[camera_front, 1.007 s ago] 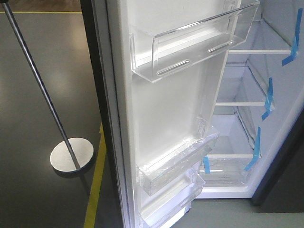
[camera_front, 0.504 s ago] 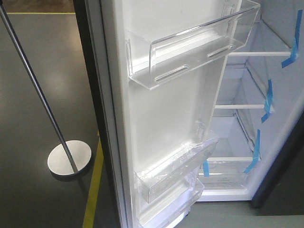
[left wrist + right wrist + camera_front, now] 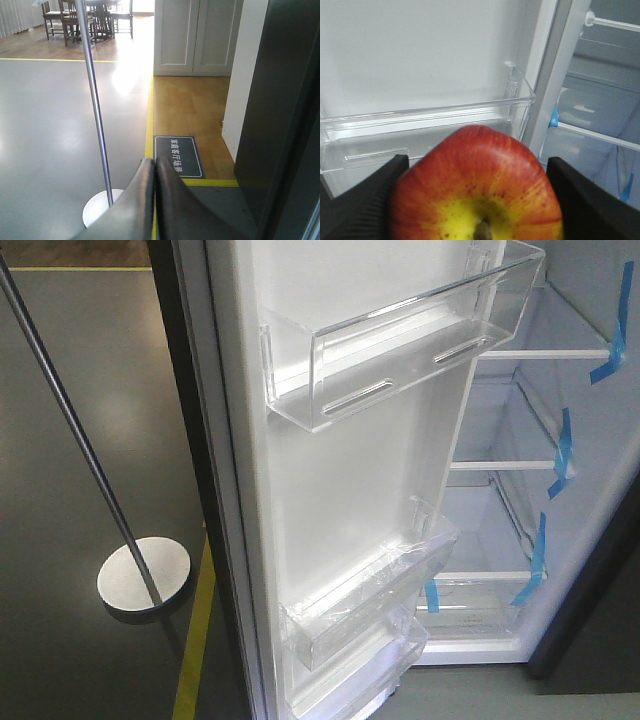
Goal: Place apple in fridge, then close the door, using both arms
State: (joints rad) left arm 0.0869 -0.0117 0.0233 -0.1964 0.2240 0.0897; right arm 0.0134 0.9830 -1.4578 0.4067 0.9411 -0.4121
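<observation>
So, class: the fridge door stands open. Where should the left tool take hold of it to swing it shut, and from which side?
Probably the door at its free edge, from the dark outer side. That edge is farthest from the hinge, thin, and clear of the plastic bins on the white inner face.

The red, yellow-patched apple (image 3: 477, 190) sits clamped between the right fingers (image 3: 365, 200). Ahead of them the white-lined door (image 3: 340, 480) stands open; the fridge (image 3: 600, 430), taped blue, gapes to their right.
</observation>
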